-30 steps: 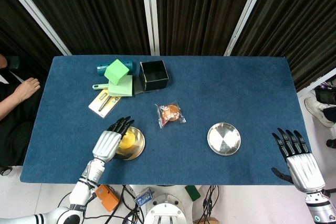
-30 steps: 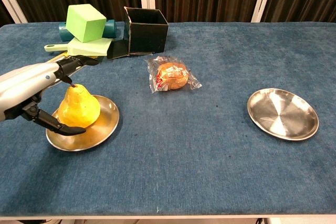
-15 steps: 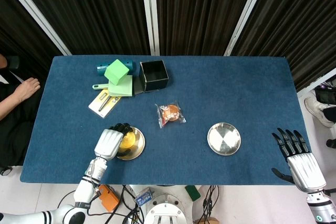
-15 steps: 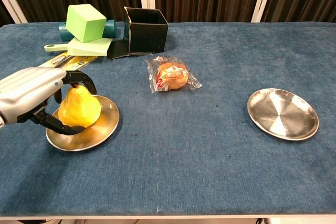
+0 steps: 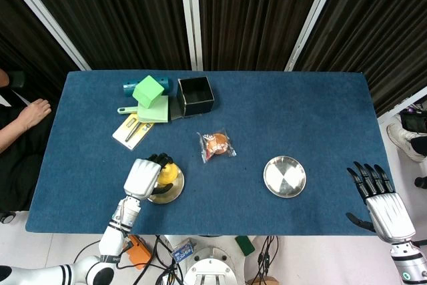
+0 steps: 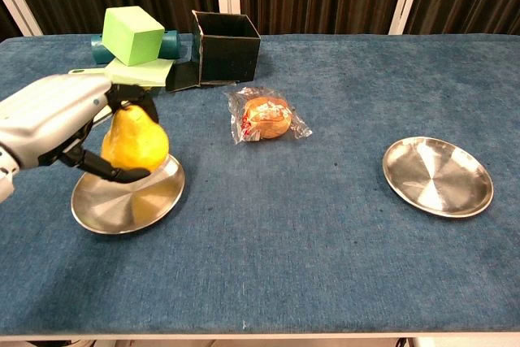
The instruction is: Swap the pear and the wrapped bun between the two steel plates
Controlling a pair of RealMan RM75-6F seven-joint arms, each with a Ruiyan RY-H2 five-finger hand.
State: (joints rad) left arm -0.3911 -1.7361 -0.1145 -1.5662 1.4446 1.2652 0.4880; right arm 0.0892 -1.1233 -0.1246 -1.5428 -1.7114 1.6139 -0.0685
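My left hand point(image 6: 57, 123) point(image 5: 144, 177) grips the yellow pear point(image 6: 136, 140) point(image 5: 167, 175) and holds it just above the left steel plate point(image 6: 122, 205) point(image 5: 168, 193), which now lies bare. The wrapped bun point(image 6: 266, 116) point(image 5: 216, 145) lies on the blue cloth between the plates, in its clear wrapper. The right steel plate point(image 6: 438, 175) point(image 5: 285, 176) holds nothing. My right hand point(image 5: 381, 201) hovers off the table's front right corner, fingers spread, seen only in the head view.
At the back left stand a black open box point(image 6: 225, 46) point(image 5: 195, 95), a green cube point(image 6: 132, 34) on a green pad, a teal cylinder point(image 6: 171, 42) and a yellow tool pack point(image 5: 133, 131). A person's hand point(image 5: 30, 113) rests by the left table edge.
My left hand closed its fingers around the pear, then lifted it off the left plate. The right hand stayed where it was.
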